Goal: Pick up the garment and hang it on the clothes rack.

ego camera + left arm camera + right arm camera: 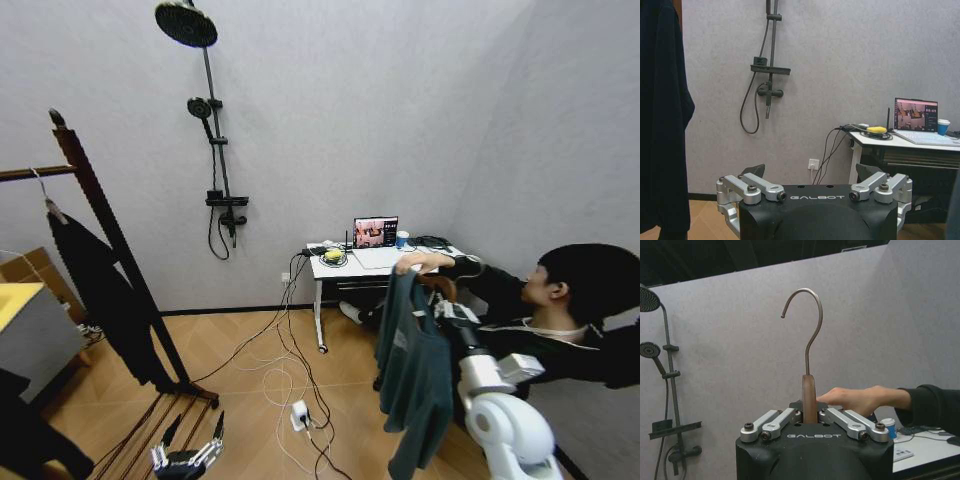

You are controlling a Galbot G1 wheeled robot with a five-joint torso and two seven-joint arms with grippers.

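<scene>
Item: garment (pixel 412 370), one. Dark teal long-sleeved sweatshirt on a wooden hanger (pixel 809 399) with a metal hook (pixel 807 322). It hangs at the right of the scene, near the robot, well apart from the rack. The right gripper (pixel 810 415) has its fingers pressed onto the hanger's neck from both sides. This keeps the hook upright and free above the jaws, presumably so that it can drop over a bar. A person's hand (pixel 860 399) rests at the hanger's shoulder, just behind the gripper; whether it steadies the hanger or is letting go cannot be told.

Item: clothes rack (pixel 95 215), one. Dark reddish-brown wood, far left of the scene, with one upright and its finial in view, part of the horizontal bar, and the slatted base on the floor. One black garment (pixel 105 300) already hangs from the bar.

Item: left gripper (pixel 187 455), one. It is low at the near left, close to the rack's base, with fingers spread and nothing between them; it is judged idle.

Item: shower fitting (pixel 212 130), one, black, on the far wall.

Item: white desk (pixel 345 268), one, far right of centre, bearing one open laptop (pixel 376 233) and one cup (pixel 401 239). Cables trail across the floor.
</scene>
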